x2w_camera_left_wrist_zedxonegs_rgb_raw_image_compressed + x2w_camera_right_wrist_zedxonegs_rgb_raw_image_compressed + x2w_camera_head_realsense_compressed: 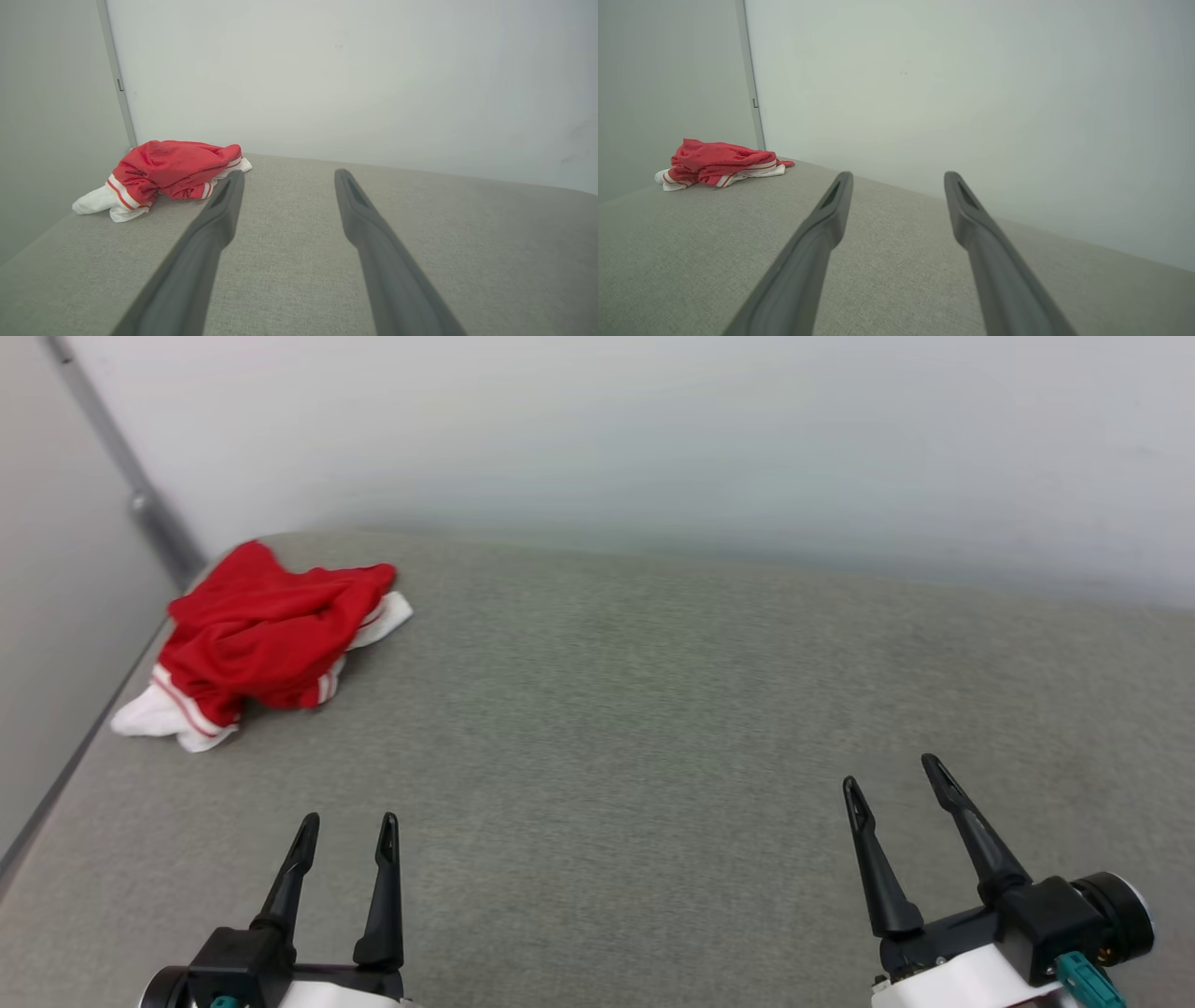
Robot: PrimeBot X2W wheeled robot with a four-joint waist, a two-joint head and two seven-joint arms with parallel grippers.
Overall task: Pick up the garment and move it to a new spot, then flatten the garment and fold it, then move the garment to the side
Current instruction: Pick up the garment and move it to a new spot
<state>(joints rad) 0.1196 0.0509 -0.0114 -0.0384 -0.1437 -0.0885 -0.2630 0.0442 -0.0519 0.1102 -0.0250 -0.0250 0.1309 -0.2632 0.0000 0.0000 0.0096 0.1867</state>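
Left claw (348,823): is seen over the near edge of the bench (653,709), left of its middle. The two dark fingers are held apart and nothing is gripped. In the left wrist view the claw (288,173) is pointed along the bench top, with bare fabric between the fingers.
Right claw (892,775): is seen over the near edge of the bench, toward its right side. The fingers are spread wide and nothing is held. In the right wrist view the claw (898,175) is shown open above the bench.
Bench: is covered in grey woven fabric.
Garment (266,639): is found crumpled in a heap at the far left corner of the bench, well apart from both claws. It is touched by neither.
Garment detail: red cloth is seen on top (173,165), and white sleeve ends with red-and-white stripe trim are exposed along the low edge (714,161).
Wall (653,429): a pale wall is met at the far edge of the bench.
Pipe (140,504): a grey pipe is fixed in the wall corner behind the bench's far left corner.
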